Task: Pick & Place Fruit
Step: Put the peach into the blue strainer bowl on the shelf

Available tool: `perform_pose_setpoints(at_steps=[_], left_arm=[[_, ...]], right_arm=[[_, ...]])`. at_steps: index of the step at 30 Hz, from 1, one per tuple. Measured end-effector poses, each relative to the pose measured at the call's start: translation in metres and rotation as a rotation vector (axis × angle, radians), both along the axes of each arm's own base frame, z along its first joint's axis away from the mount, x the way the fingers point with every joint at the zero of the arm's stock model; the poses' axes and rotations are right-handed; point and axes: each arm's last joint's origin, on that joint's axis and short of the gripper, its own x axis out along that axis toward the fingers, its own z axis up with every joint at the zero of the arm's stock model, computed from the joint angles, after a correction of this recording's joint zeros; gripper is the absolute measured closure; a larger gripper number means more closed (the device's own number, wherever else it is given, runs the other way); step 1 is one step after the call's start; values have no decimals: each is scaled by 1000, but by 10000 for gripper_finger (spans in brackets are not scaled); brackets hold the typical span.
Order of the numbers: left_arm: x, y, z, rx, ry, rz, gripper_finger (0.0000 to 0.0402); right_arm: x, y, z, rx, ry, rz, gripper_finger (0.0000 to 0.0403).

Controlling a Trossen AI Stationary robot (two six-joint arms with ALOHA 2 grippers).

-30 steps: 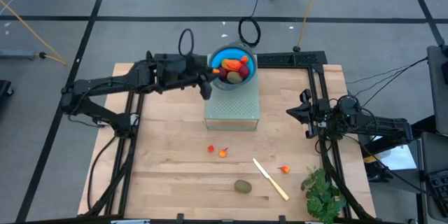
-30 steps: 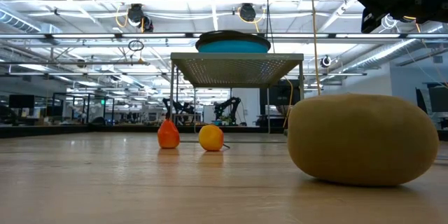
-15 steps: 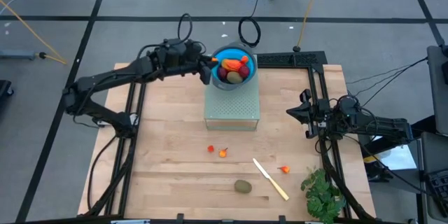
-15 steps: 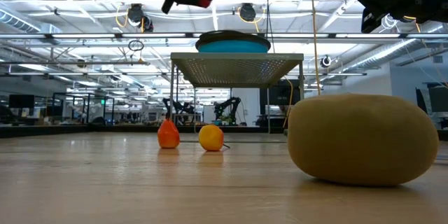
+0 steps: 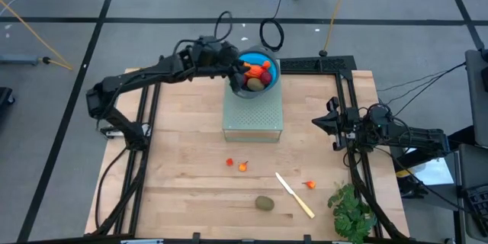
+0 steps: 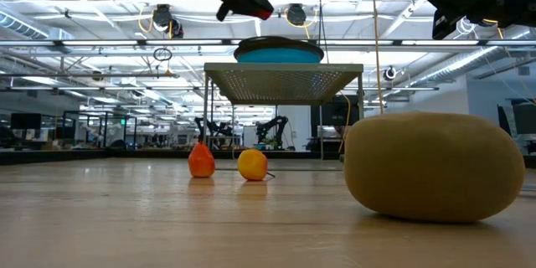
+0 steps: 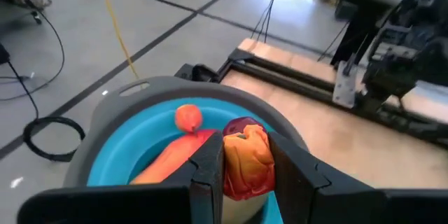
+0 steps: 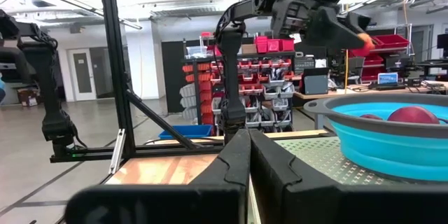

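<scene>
Bench (image 5: 183, 160) w/ a mesh stand (image 5: 253, 114) at the back holding the blue bowl (image 5: 270, 65), several fruit pieces already inside; left gripper (image 7: 241, 164) hangs over the bowl, fingers (image 7: 208, 171) clamped on a red-orange fruit piece (image 7: 246, 161). Right gripper (image 8: 246, 155) waits near the bench's right edge, fingers together. Kiwi (image 5: 264, 203) lies near the front edge, beside the cream knife (image 5: 294, 195); tiny orange-red bits (image 5: 243, 166) sit mid-bench.

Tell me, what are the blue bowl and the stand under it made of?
The blue bowl looks like soft matte silicone or plastic with a grey rim, though that is a guess. The stand looks like pale metal; its top is a sheet full of tiny holes.
</scene>
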Motion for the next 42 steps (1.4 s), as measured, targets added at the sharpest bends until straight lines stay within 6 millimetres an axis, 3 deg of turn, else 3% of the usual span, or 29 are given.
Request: perform_pose_setpoints(at_steps=[7,17,26,38,42], left_arm=[[17,14,-5,6,111,-1,314],[12,26,-24,-58,236,30,314],[9,25,-28,-68,292,26,314],[23,38,-53,-43,356,44,313],[22,40,-53,-20,370,79,313]], right_arm=[[0,0,0,0,0,0,403],[0,0,0,-20,0,-5,403],[0,-1,0,-39,-1,-59,403],[0,-1,0,-35,-1,-55,403],[0,-1,0,-35,-2,-55,403]])
